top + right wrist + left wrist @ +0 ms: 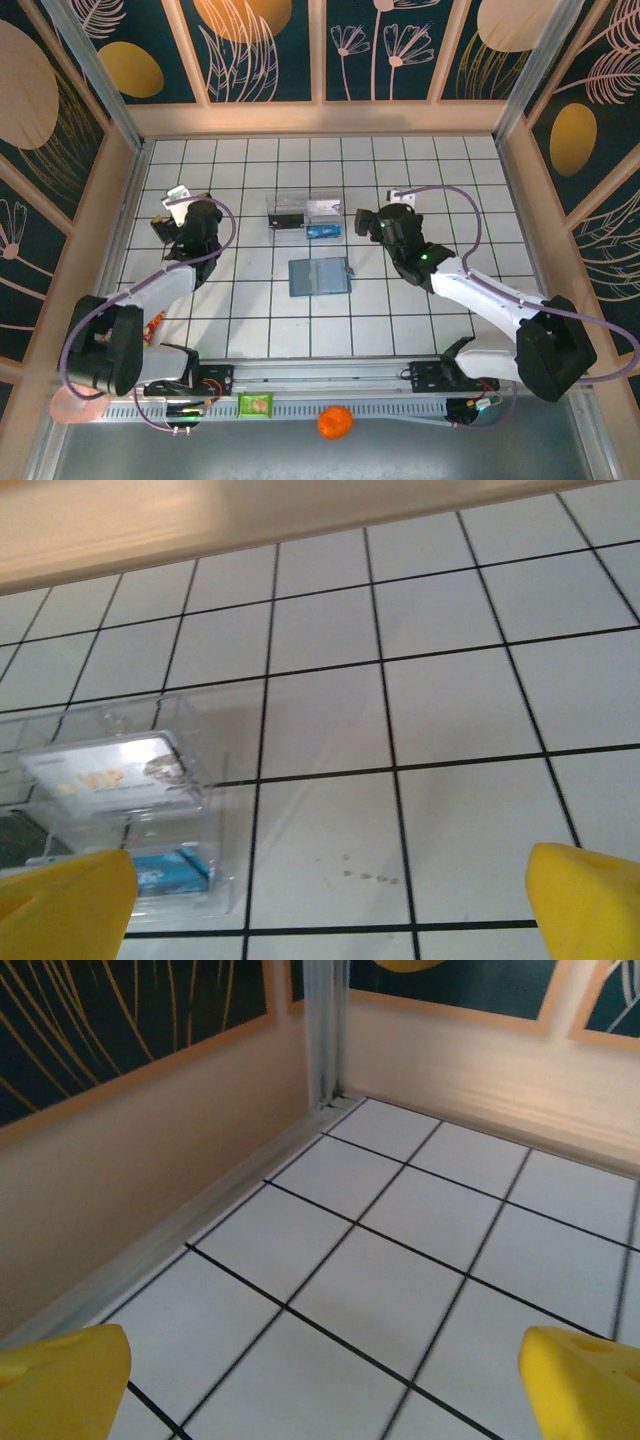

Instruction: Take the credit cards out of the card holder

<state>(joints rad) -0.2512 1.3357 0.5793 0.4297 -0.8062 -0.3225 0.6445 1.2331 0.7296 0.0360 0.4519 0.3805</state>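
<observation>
Since the left pincer [320, 1385] and the right pincer [330, 900] stand apart and empty, the right should draw back to the right, away from the card holder [320, 277].

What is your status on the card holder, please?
Both open, empty: left tool, right tool. The card holder lies open, untouched. One blue card, one silver card in clear tray. Nothing blocking.

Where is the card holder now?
Top view: the card holder lies open near mid-frame, just on the near side of the clear tray.
</observation>
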